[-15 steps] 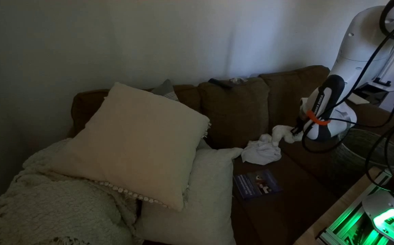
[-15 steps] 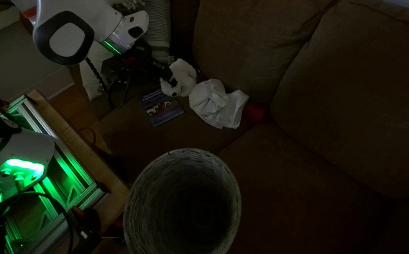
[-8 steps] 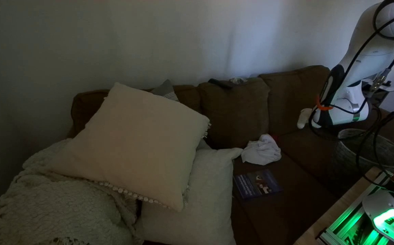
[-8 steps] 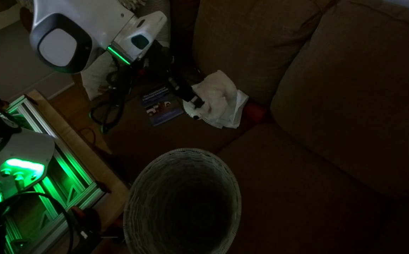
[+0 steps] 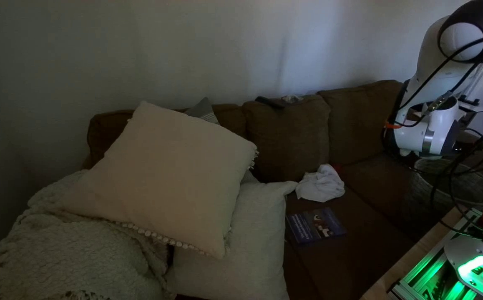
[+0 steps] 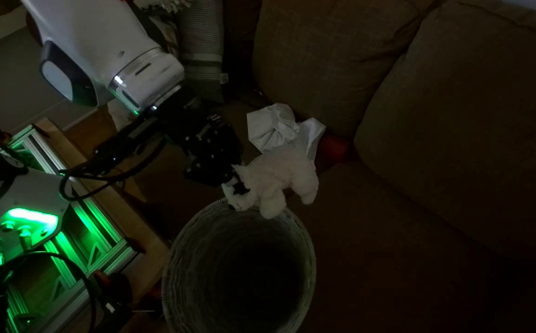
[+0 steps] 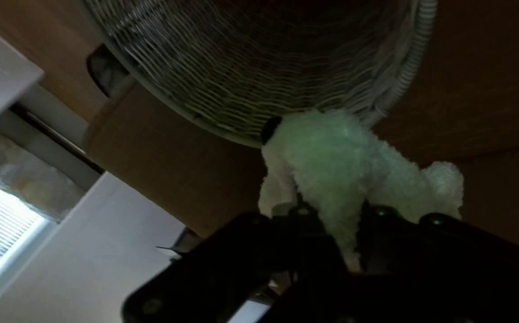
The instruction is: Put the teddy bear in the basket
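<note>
The teddy bear (image 6: 286, 171) is white and fluffy with a dark nose. My gripper (image 6: 239, 186) is shut on it near the head and holds it up. In the wrist view the fingers (image 7: 333, 213) pinch the bear (image 7: 331, 148) from both sides. The basket (image 6: 312, 263) is a round, woven grey-green bin. The bear's head and a front leg overlap its upper rim in that exterior view, while the body hangs outside it. In the wrist view the basket (image 7: 250, 85) lies just beyond the bear's head. In an exterior view the basket (image 5: 423, 187) shows, with the bear mostly hidden behind the arm.
A crumpled white cloth (image 6: 272, 125) lies on the sofa beside a red item (image 6: 335, 147). A blue booklet (image 5: 315, 225) lies on the seat. Big cream pillows (image 5: 170, 175) fill the far end. The robot base (image 6: 22, 203) stands beside the basket.
My gripper has carried the teddy bear from above the booklet, past the white cloth, to the basket's rim. The wrist has turned. The basket, cloth and booklet have not moved.
</note>
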`<state>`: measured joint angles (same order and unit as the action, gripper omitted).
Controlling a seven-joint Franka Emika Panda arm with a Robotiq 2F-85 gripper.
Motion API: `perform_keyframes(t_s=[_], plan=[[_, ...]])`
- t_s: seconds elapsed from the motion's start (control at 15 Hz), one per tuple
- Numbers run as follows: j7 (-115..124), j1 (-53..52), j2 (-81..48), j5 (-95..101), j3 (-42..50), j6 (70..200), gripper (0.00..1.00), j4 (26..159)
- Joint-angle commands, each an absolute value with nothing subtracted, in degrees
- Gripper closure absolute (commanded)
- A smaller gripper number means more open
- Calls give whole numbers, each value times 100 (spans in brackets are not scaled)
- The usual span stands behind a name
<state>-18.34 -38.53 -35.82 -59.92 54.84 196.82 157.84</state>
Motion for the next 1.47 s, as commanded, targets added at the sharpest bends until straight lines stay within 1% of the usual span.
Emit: perform_keyframes(t_s=[0.0, 0.2, 0.4, 0.47, 0.53, 0.6, 0.73, 0.8, 1.0, 1.07, 1.33, 1.4], plan=[[-1896, -3973, -4052, -7579, 5345, 19557, 95, 15789], [-2024, -3679, -4289, -8934, 4876, 19616, 95, 15813], [-2294, -3066, -4198, -10317, 4053, 19928, 95, 15851], [-2489, -2779, -4107, -10782, 3750, 20062, 56, 15863], [-2594, -2869, -4024, -11242, 3618, 20203, 55, 15875], [-2740, -3127, -3991, -11704, 3608, 20351, 49, 15878], [-2937, -4209, -4117, -12427, 3986, 20563, 35, 15853], [-2957, -4537, -4157, -12504, 4067, 20905, 26, 15831], [-3383, -5818, -4061, -12593, 4657, 21558, 3, 15808], [-3503, -6295, -3977, -12523, 4862, 21713, 0, 15807], [-4066, -8185, -3728, -12380, 5694, 22020, 0, 15757], [-3648, -7504, -3997, -12318, 5264, 21949, 0, 15741]])
